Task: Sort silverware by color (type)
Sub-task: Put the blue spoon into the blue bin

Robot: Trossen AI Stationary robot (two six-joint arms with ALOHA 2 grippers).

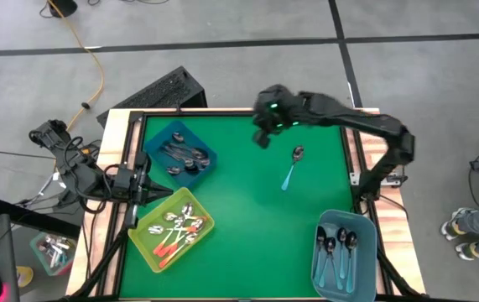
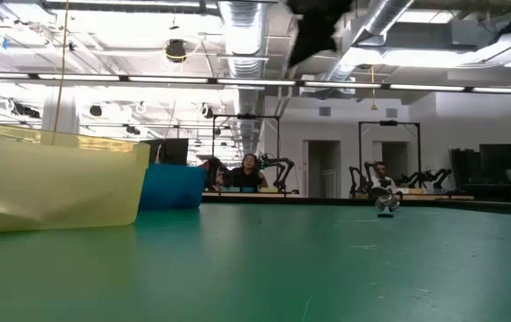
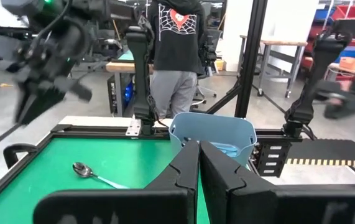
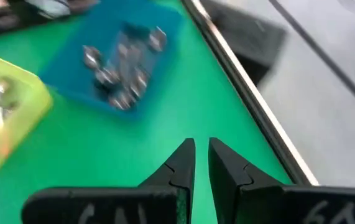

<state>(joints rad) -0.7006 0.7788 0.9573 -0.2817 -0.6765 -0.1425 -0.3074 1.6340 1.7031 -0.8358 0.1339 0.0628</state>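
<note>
One spoon with a teal-blue handle (image 1: 293, 167) lies flat on the green mat, apart from the bins; it also shows in the low view (image 2: 387, 203) and the left wrist view (image 3: 87, 171). My right gripper (image 1: 262, 139) hangs in the air over the far middle of the table, left of that spoon, holding nothing. Its fingertips (image 4: 201, 154) stand a narrow gap apart. My left gripper (image 3: 199, 152) waits shut at the table's left edge (image 1: 138, 191). Grey spoons (image 1: 182, 154) lie in the dark blue bin, orange-handled spoons (image 1: 176, 236) in the yellow-green bin, and teal-handled spoons (image 1: 340, 250) in the light blue bin.
The dark blue bin (image 1: 206, 157) sits at the far left, the yellow-green bin (image 1: 144, 237) at the near left and the light blue bin (image 1: 365, 226) at the near right corner. The mat's middle (image 1: 247, 226) is bare. People stand in the room beyond the table.
</note>
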